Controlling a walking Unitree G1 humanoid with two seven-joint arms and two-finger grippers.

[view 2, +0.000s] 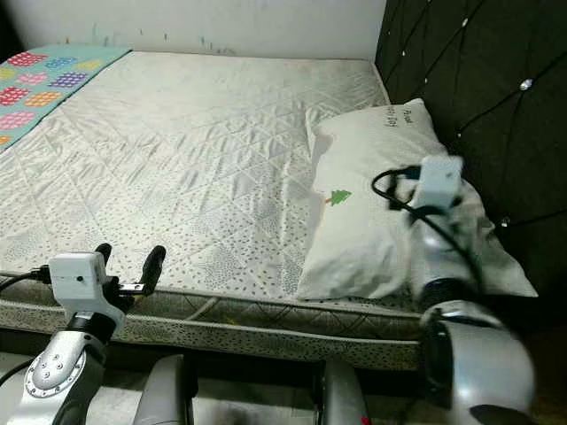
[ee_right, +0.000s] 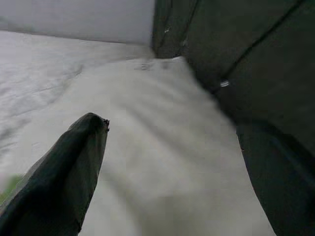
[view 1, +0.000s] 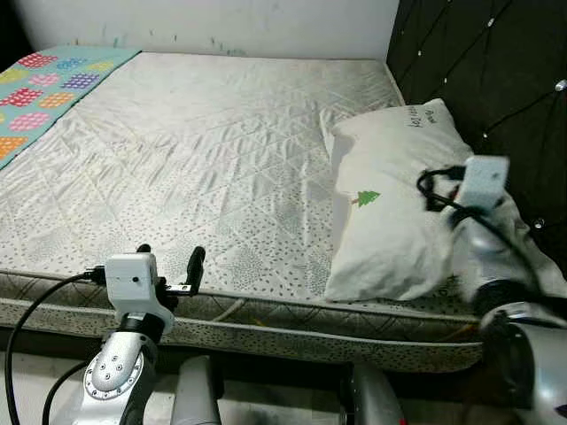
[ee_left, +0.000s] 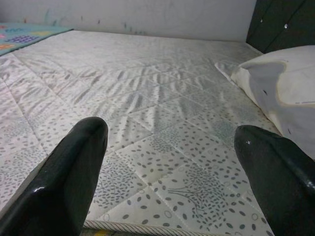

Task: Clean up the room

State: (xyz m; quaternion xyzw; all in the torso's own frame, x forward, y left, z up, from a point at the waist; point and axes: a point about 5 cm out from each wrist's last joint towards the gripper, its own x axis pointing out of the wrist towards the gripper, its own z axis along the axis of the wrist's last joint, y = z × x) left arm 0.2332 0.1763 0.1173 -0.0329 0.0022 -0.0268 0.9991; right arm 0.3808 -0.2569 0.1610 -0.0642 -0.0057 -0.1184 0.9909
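head views high, wrists low over mattress (view 1: 204,142)

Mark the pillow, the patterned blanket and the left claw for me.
pillow (view 1: 390,190): left eye view, on its white top face beside the tree print.
patterned blanket (view 1: 40,93): left eye view, on the coloured squares at the bed's far left corner.
left claw (ee_left: 170,162): left wrist view, midway between its two black fingertips.

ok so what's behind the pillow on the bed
The dark tufted headboard stands right behind the pillow. The right arm covers part of the pillow's right side, so anything tucked there cannot be seen.
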